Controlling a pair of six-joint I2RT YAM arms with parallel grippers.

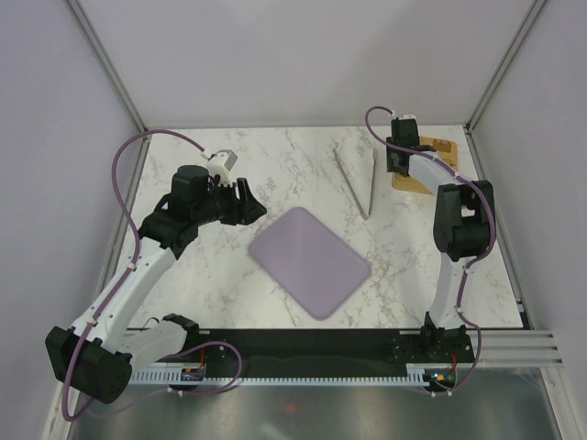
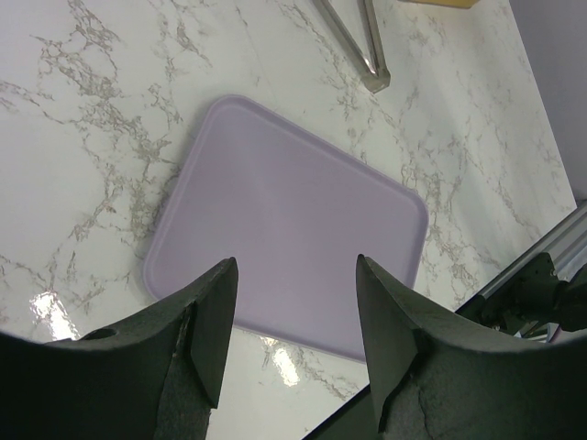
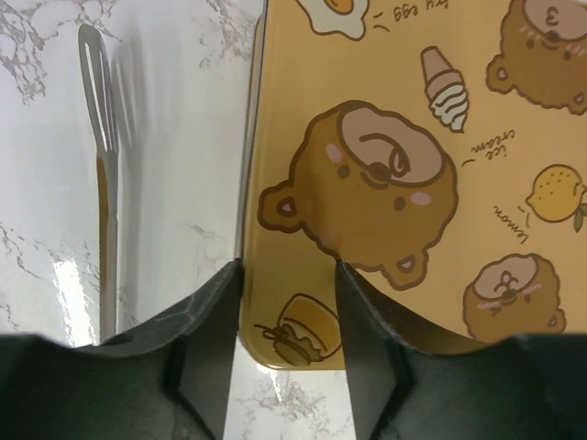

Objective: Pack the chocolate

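Note:
No chocolate shows in any view. A gold tin printed with brown bears lies at the back right of the table. My right gripper hangs over the tin's near left corner, open; its left finger sits at the tin's edge and its right finger over the lid. The flat lilac mat lies in the middle of the table. My left gripper hovers left of the mat and is open, with nothing between its fingers. The mat lies in the middle of the left wrist view and is bare.
Metal tongs lie between the mat and the tin, tips toward the back. The white marble table is walled by a frame at the back and sides. A black rail runs along the near edge.

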